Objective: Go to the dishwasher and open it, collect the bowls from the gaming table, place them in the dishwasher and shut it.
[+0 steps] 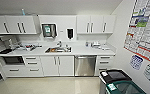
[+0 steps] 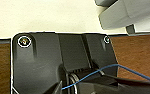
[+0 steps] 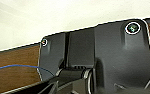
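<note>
1. A small white kitchenette fills the far wall: pale floor in front, a white worktop running the width of the room, and a row of white wall cupboards above it. Posters cover the right-hand wall.
2. Under the worktop, right of centre, sits the dishwasher, its steel front closed, with a bar handle along the top edge. White cupboard doors stand to its left and a stack of drawers to its right.
3. Nearer to where I stand, low on the right, are two bins, a dark one and a green-lidded one, close beside the path to the dishwasher.
4. A black microwave is set in on the far left, and a sink with a tap is let into the middle of the worktop.
5. Small clutter lies on the worktop at the left, and a few pale dishes sit at the right. I can't pick out any coloured bowls from here.
6. From the wrist cameras I cannot tell whether either gripper's jaws are apart or together; there is pale floor, a brown wood-toned band and a thin blue cable.
7. As I judge it, the task has barely begun, with the door unopened. Risks are clipping the bins with the base on the approach, stopping too close so that the drop-down door has no room, or reaching for the neighbouring cupboard handles instead.
</note>
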Robot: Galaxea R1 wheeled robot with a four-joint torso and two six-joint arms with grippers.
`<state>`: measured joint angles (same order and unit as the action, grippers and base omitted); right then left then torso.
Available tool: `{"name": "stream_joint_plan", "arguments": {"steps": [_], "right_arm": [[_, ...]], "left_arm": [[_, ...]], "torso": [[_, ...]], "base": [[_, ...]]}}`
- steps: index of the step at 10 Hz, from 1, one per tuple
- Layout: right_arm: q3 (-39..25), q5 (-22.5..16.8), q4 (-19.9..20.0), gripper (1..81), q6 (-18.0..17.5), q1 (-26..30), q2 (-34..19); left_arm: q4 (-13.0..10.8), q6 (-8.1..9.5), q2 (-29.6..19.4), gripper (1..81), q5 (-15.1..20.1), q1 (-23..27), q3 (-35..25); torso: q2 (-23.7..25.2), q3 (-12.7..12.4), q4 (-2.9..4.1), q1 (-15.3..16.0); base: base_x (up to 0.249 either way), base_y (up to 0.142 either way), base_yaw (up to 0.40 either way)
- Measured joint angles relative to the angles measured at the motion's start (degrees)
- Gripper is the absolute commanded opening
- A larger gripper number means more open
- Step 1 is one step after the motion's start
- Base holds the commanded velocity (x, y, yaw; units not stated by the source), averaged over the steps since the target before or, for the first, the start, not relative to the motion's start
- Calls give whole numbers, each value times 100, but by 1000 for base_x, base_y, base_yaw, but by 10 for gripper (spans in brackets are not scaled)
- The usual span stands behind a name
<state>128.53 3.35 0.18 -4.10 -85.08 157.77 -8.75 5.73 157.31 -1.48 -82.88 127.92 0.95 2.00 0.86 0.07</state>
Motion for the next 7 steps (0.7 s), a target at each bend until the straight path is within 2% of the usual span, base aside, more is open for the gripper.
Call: {"name": "stream_joint_plan", "arguments": {"steps": [7], "right_arm": [[0,-22,0,811,0,16,4]], "left_arm": [[0,-2,27,811,0,-2,0]], "torso": [[2,0,0,0]], "base": [[95,0,0]]}}
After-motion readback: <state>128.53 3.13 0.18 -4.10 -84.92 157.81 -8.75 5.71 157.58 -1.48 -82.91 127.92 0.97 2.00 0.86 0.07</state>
